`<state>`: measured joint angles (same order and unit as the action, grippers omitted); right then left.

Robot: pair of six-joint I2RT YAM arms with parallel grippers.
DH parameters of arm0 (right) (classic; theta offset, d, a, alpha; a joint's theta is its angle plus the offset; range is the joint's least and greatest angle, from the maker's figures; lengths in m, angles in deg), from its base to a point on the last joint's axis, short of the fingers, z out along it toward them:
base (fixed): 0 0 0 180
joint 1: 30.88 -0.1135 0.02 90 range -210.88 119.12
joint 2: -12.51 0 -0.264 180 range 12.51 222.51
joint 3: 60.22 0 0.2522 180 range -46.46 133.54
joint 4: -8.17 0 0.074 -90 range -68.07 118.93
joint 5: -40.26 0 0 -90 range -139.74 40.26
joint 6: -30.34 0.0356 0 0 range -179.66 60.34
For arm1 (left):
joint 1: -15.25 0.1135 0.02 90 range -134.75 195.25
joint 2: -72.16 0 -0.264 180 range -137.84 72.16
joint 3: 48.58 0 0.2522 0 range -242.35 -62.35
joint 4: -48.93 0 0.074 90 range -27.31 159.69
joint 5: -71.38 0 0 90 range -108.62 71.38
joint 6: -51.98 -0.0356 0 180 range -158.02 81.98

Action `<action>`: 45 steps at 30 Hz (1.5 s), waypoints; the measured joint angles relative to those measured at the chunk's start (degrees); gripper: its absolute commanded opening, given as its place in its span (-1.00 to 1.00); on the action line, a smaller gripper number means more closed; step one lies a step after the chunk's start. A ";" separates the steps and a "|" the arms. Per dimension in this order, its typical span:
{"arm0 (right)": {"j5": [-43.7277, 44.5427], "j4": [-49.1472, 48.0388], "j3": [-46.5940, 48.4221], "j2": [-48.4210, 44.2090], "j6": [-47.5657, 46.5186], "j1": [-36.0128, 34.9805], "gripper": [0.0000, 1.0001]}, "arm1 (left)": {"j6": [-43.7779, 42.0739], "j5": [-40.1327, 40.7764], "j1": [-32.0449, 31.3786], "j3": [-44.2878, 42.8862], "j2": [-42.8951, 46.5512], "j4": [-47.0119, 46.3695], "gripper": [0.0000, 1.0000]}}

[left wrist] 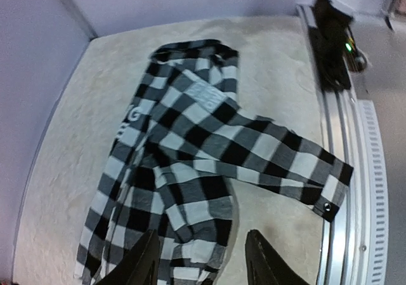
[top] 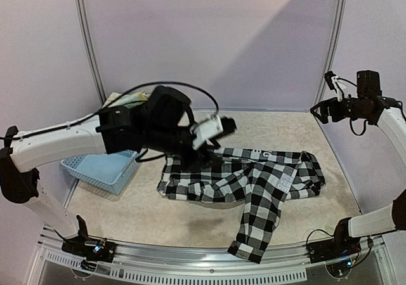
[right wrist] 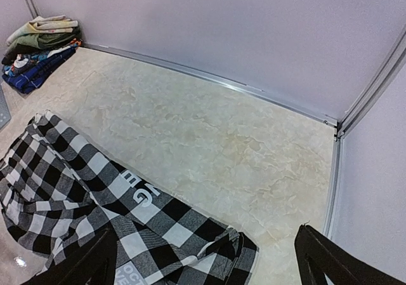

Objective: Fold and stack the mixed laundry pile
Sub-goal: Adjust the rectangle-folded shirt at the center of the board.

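Fold the checked shirt (top: 254, 183), sprawled mid-counter with one sleeve (top: 259, 225) trailing to the near edge, sleeves inward first. Lower the left jaws, parted and empty above its left end; bring over the right jaws, wide open, empty, high by the right edge.

Beige table (top: 190, 225) carries the checked shirt (top: 254, 183) spread mid-table, blue basket (top: 101, 171) at left, folded clothes (right wrist: 38, 44) stacked far-left corner.

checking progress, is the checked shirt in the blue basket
No, the black-and-white checked shirt lies spread on the table, outside the light blue basket.
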<state>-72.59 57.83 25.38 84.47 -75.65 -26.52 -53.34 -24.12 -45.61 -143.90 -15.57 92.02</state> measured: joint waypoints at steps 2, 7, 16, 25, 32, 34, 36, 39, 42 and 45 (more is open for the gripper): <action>-0.24 -0.46 -1.95 -1.92 0.57 0.22 0.98 | -4.17 0.87 -6.27 0.39 -2.16 0.68 -0.11; -0.46 0.31 -6.40 -1.84 0.61 0.28 0.98 | -10.34 2.12 -16.55 -0.28 -14.80 5.46 -0.16; -2.62 0.07 -11.98 -8.02 0.48 0.33 0.98 | -12.96 0.39 -22.77 -4.42 -28.41 9.77 -0.22; -5.05 1.01 -13.94 -12.22 -0.96 0.33 0.98 | -12.09 1.33 -23.69 -8.66 -35.06 9.75 -0.18; -6.34 2.19 -13.94 -14.16 -1.51 0.33 0.98 | -12.66 3.32 -24.83 -9.77 -36.09 10.32 -0.13; -6.51 2.38 -13.99 -14.29 -1.64 0.33 0.98 | -13.18 4.02 -25.49 -10.73 -36.85 10.71 -0.12; -6.71 2.60 -14.05 -14.29 -1.70 0.33 0.98 | -13.73 4.68 -26.08 -11.65 -37.44 11.06 -0.11; -7.28 2.78 -14.08 -14.29 -1.77 0.33 0.98 | -14.91 5.90 -27.02 -12.85 -38.05 11.96 -0.10; -7.76 2.84 -14.08 -14.29 -1.84 0.33 0.98 | -15.63 7.39 -27.69 -13.66 -38.47 12.61 -0.27; -7.82 2.89 -14.08 -14.29 -1.81 0.33 0.98 | -16.39 10.05 -28.28 -15.52 -39.65 13.90 -0.54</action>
<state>-80.41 60.72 11.30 70.18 -77.47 -26.19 -69.73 -14.07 -73.90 -159.42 -55.22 105.92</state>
